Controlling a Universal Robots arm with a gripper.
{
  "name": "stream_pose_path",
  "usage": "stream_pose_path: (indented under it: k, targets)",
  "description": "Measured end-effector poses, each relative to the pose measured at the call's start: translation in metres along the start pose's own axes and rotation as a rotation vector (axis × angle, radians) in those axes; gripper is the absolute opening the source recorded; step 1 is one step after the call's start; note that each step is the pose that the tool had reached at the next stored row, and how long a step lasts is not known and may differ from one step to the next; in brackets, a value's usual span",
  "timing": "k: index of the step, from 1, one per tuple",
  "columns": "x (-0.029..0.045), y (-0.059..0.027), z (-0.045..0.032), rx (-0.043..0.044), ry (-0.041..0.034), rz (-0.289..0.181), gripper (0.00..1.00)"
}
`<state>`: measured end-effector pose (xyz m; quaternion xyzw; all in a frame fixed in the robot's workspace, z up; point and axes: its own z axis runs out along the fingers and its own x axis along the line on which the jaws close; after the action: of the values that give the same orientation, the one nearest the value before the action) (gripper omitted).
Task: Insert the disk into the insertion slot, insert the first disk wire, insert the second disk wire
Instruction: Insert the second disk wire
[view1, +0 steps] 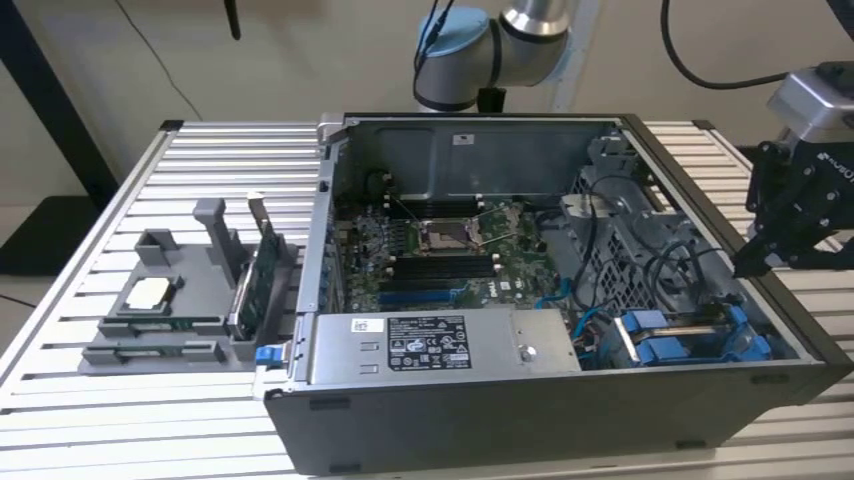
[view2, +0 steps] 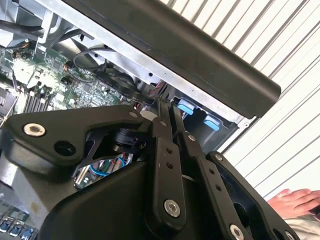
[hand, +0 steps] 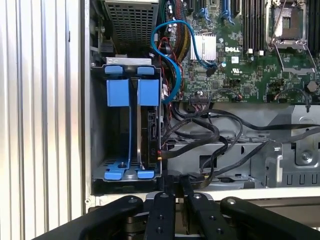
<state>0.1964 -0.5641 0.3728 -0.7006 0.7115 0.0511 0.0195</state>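
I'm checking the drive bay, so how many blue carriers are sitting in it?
2, side by side in the insertion slot: one blue carrier nearer the motherboard, the other farther from it. Others may be hidden.

A table of pale ribbed metal slats spans the lower and middle frame of the exterior view. Behind it, a plain beige wall runs across the top, evenly lit. A black post slants down the upper left corner.

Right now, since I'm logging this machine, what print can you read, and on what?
Power supply label: print too small to read.
Sticker on the case wall: too small to read.
Circuit board: a white brand mark, left unquoted.
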Motion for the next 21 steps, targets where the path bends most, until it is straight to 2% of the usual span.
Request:
stream_pose_path:
  k: [9,21]
  targets:
    - [-0.0003,0.0022,-0.0013,0.0,-0.0001,0.0,0.16]
    - [-0.0016,0.0124,-0.0114,0.003,0.0,0.0,0.16]
